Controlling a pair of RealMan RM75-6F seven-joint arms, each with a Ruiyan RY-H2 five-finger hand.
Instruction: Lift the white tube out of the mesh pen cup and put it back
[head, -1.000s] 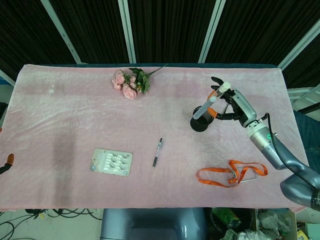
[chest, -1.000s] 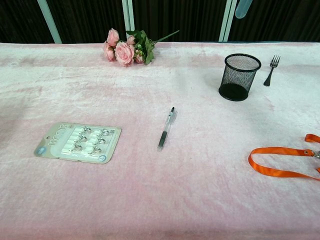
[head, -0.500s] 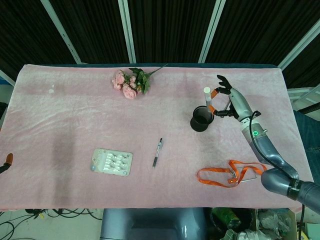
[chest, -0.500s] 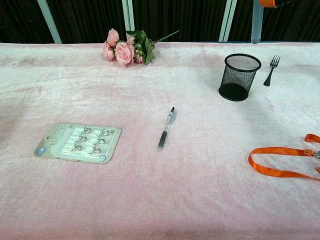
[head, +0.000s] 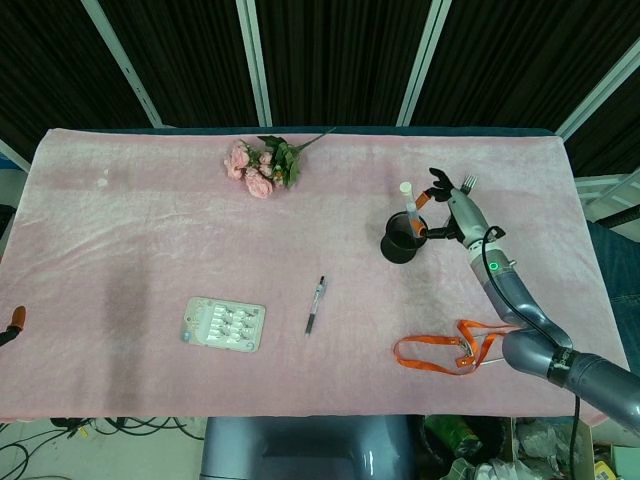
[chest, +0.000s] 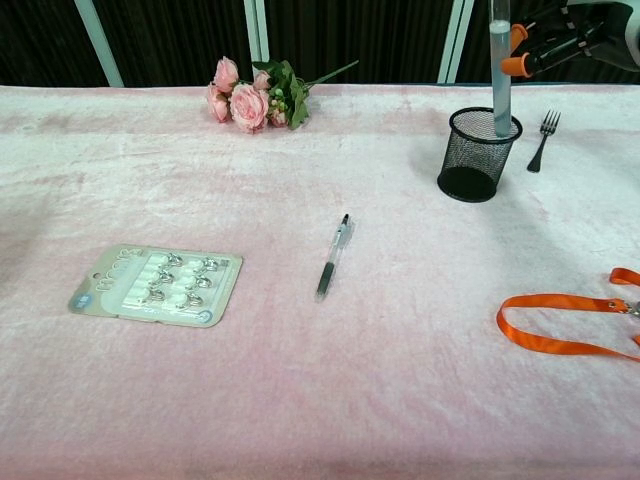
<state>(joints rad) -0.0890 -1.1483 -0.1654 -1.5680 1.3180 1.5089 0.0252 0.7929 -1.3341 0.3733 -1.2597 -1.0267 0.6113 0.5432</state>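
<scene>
The black mesh pen cup (head: 402, 243) (chest: 478, 160) stands at the right back of the pink cloth. The white tube (head: 407, 205) (chest: 498, 75) is upright, its lower end inside the cup's mouth and most of its length above the rim. My right hand (head: 450, 210) (chest: 568, 35) is just right of the cup and pinches the tube between orange fingertips (chest: 514, 66). Only an orange tip of my left hand (head: 17, 320) shows, at the head view's left edge.
A fork (chest: 541, 140) lies right of the cup. An orange lanyard (head: 460, 347) (chest: 565, 320) is at the front right, a pen (chest: 333, 256) in the middle, a card of clips (chest: 156, 284) front left, and pink flowers (chest: 255, 98) at the back.
The tube went from tilted and high above the cup to upright, then came down with my right hand until its lower end entered the cup.
</scene>
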